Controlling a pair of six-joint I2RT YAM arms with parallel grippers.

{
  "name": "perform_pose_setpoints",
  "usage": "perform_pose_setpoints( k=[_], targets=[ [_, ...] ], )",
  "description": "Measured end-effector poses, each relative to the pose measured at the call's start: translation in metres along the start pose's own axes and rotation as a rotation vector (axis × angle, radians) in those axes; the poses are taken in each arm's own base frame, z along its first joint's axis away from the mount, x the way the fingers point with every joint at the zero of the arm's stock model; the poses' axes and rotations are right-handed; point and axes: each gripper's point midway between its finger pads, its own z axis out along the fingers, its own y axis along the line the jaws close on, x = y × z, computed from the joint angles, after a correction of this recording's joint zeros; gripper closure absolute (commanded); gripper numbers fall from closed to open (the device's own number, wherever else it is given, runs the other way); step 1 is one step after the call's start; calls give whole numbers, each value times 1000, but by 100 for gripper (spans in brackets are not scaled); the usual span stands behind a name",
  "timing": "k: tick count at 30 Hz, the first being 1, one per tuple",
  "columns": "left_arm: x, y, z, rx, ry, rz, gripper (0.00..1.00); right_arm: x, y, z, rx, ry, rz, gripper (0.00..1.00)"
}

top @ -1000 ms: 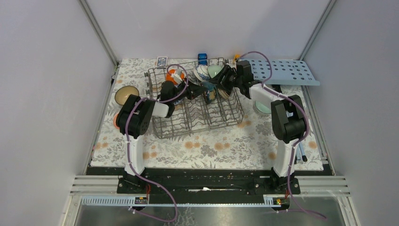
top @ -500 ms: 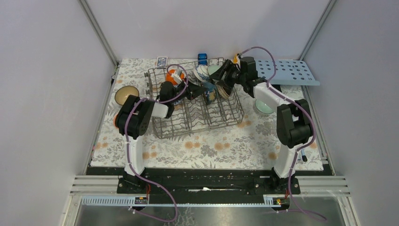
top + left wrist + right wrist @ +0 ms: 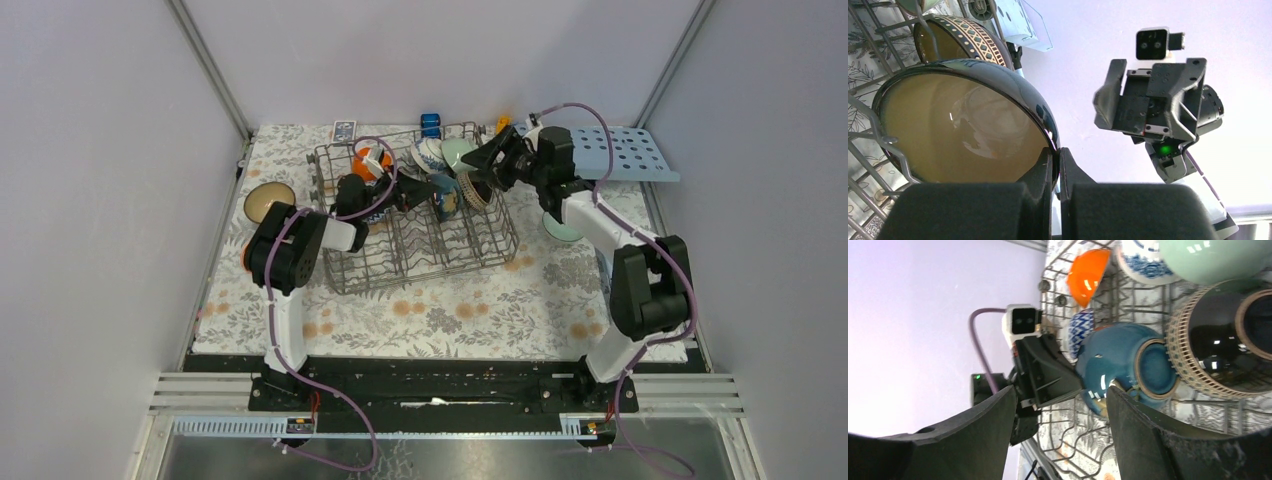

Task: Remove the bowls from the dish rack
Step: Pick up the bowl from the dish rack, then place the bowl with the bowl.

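Note:
The grey wire dish rack [image 3: 420, 245] stands mid-table with several bowls at its far end. My left gripper [image 3: 1058, 156] is shut on the rim of a dark blue bowl [image 3: 963, 130] with a tan inside, which leans among the tines. In the right wrist view that dark blue bowl [image 3: 1125, 365] shows its foot, beside a brown patterned bowl [image 3: 1223, 345], an orange bowl [image 3: 1088, 275], a blue-and-white bowl [image 3: 1143, 260] and a pale green bowl [image 3: 1213, 257]. My right gripper [image 3: 1060, 392] hangs open above the rack's right end, holding nothing.
A tan bowl [image 3: 268, 200] and an orange bowl [image 3: 245, 255] sit on the mat left of the rack. A pale green bowl [image 3: 560, 228] sits to its right. The light-blue board with holes [image 3: 620, 152] lies at the back right.
My right gripper has opened wider and drawn slightly back and right as its elbow swung to the right. The left gripper has kept its grip without moving.

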Motion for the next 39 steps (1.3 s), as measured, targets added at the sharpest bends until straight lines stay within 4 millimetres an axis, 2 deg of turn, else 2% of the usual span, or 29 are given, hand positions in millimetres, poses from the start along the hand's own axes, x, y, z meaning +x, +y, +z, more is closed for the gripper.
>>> perform_pose_setpoints(
  k=[8, 18, 27, 32, 36, 39],
  targets=[
    [-1, -8, -2, 30, 4, -4, 100, 6, 39, -25, -147, -10, -20, 27],
    [-1, -31, -3, 95, 19, -11, 100, 36, 50, -57, -279, 16, -4, 26],
    [-6, -58, -8, 155, 14, -19, 100, 56, 65, -98, -390, -35, -2, 26],
    [-7, -89, -16, 199, 9, 10, 100, 67, 63, -113, -398, -45, 13, 24],
    [1, -127, -30, 238, 20, 64, 100, 78, 64, -135, -386, -61, -1, 22],
    [12, -158, -44, 263, 35, 130, 100, 83, 75, -155, -392, -76, -61, 22]
  ],
)
